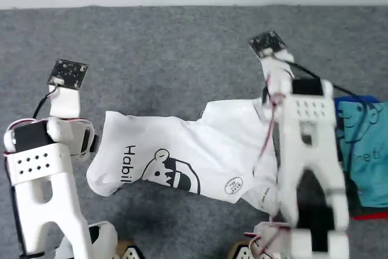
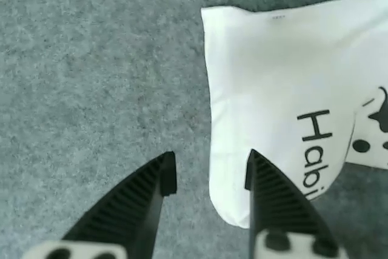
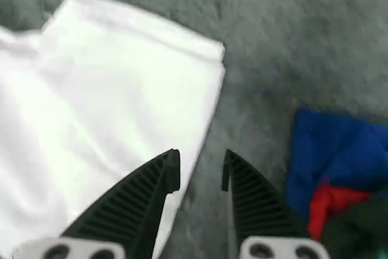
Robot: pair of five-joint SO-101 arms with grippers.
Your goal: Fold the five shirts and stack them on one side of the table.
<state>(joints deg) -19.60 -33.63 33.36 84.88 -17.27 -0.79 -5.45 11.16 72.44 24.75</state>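
From above, the white shirt (image 1: pixel 200 150) lies spread and rumpled across the middle of the grey table (image 1: pixel 182 47), its black print facing up. The left arm (image 1: pixel 42 162) stands at the end of the shirt that bears the lettering, and the right arm (image 1: pixel 309 131) stands over the opposite end. Just past the right arm, at the table's edge, sits a pile of folded shirts (image 1: pixel 364 150): teal on top, with blue and a strip of red showing beneath it. In the left wrist view, the left gripper (image 2: pixel 207 177) has its jaws well apart and holds nothing. One finger is over bare table and the other is at the rounded edge of the white shirt (image 2: pixel 273 89), beside the black lettering. In the right wrist view, the right gripper (image 3: pixel 201 173) also has its jaws parted, by a narrower gap, with nothing between them. It hangs over the border of the white shirt (image 3: pixel 109 101), where the cloth meets the grey surface. The pile of folded shirts (image 3: pixel 339 156) lies near it, blue above red.
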